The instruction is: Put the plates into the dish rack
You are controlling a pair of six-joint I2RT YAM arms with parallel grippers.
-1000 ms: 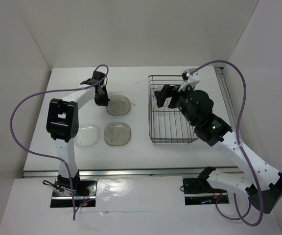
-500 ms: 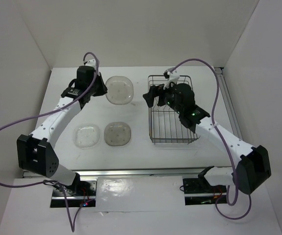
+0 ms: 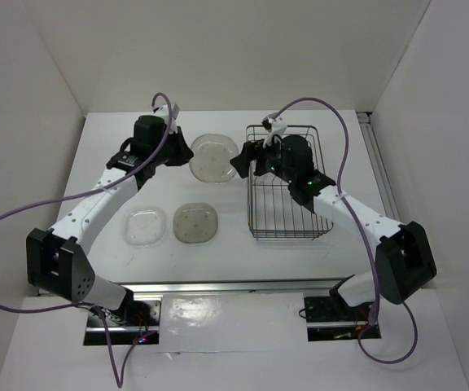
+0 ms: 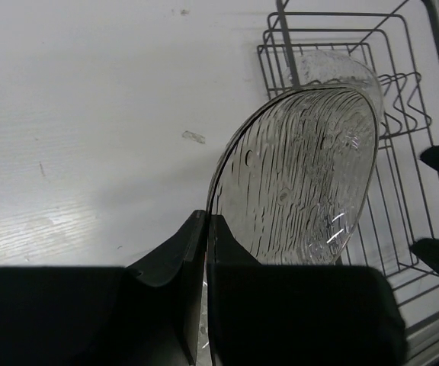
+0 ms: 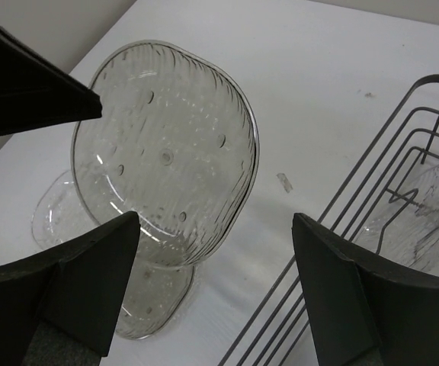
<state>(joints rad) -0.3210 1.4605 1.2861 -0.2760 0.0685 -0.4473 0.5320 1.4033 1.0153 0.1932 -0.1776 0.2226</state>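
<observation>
**While one plate is held on edge, two are left lying flat and one is lodged in the rack**

Where the left hand [image 4: 206, 229] is seen from its own wrist camera, its two fingers are pressed together on the lower rim of a ribbed translucent plate [image 4: 303, 175], so that the held plate is gripped firmly. It is carried clear of the white surface [image 3: 218, 248], tilted close to upright, over the far half near the middle and just beside the far left corner of the dish rack [image 3: 287, 213].

The right hand [image 5: 216, 225] is spread wide and nothing is gripped by it. It is placed at the same corner of the rack and is turned towards the held plate, which is seen beyond its fingertips; no contact with the plate can be made out.

The rack is set just right of the middle of the surface. A clear plate [image 4: 334, 69] is seen inside it at the far end, leaning among the upright prongs [image 4: 402, 95].

Two more plates are laid flat towards the near edge, left of the middle: a clear one [image 3: 143, 226] and, just to its right, a smoky one [image 3: 196, 221], side by side but apart.
</observation>
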